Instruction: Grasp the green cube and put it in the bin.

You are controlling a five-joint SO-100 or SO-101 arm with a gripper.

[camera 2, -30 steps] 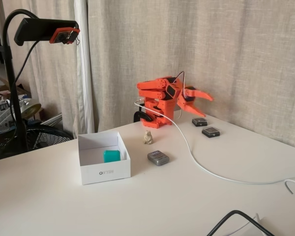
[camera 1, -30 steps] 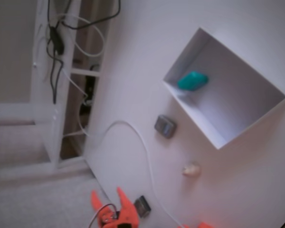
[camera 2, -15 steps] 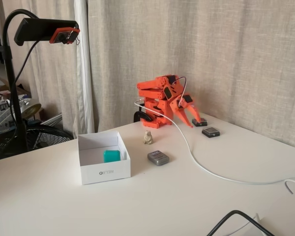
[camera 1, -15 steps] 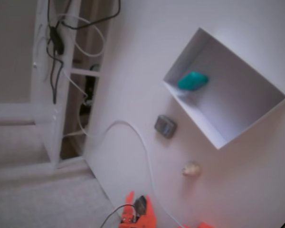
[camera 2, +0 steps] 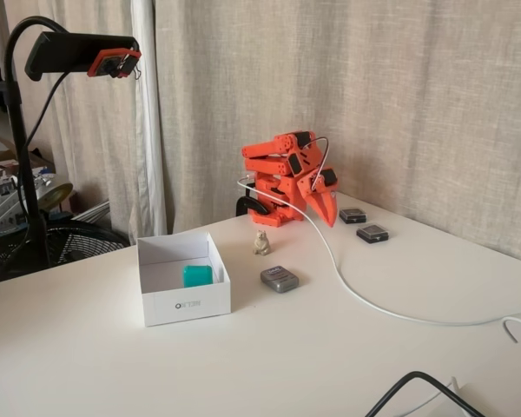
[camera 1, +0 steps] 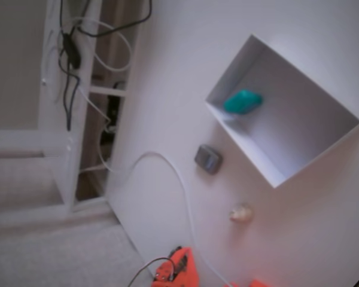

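- White desk under everything, shown in both fixed views; beige curtain hanging behind it.
- Black camera stand rising at the 9 o'clock edge of a fixed view, with an orange-trimmed camera at its top.
- Orange arm folded up at 2 o'clock from the bin, at the back of the desk, fingers pointing down towards the desk surface, brought together and holding nothing; only an orange tip showing at the 6 o'clock edge of a fixed view.
- Bin, white and open-topped, standing on the desk well apart from the arm; in a fixed view its rim sits at 2 o'clock from picture centre.
- White cable curving across the desk from the arm base towards 4 o'clock.
- Green cube lying inside the bin on its floor; in a fixed view close to the bin's wall at 9 o'clock.
- Dark grey block on the desk just outside the bin, at 3 o'clock from it.
- Two small dark pads on the desk at 3 o'clock from the arm.
- Small beige lump standing between the arm base and the grey block.
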